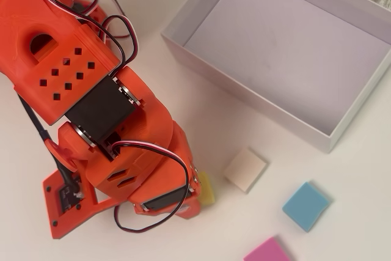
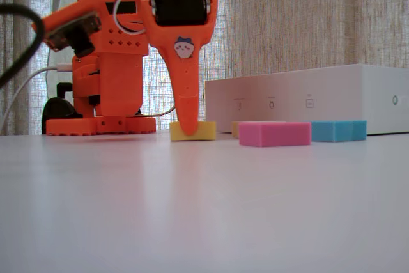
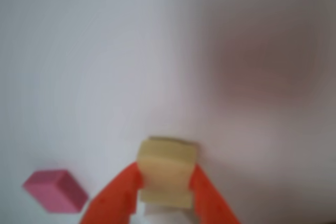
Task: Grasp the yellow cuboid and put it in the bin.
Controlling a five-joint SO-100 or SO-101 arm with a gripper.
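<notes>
While lowered to the white tabletop (image 2: 204, 209), orange tool (image 3: 164, 195) pinching yellow cuboid (image 3: 167, 170) from both sides, one orange finger (image 3: 113, 198) against each side face in the wrist view. Cuboid resting flat on the tabletop in the fixed view (image 2: 193, 131), with a fingertip down at its front face. Seen from overhead, only a sliver of yellow (image 1: 206, 189) poking out past the arm's lower right side, near the bottom edge of the tabletop. Bin (image 1: 330, 136), a white low-walled box, sitting open toward the top right corner, well apart from the cuboid. Cream block (image 1: 245, 169) lying flat between cuboid and bin, near the cuboid but not touching. Blue block (image 1: 306, 206) further right, and pink block (image 1: 267, 251) cut off by the bottom edge. From the fixed view, pink block (image 2: 274, 133) in front of the blue one (image 2: 339, 130), bin wall (image 2: 307, 103) behind them. Black and white cables looping over the arm's joints overhead.
</notes>
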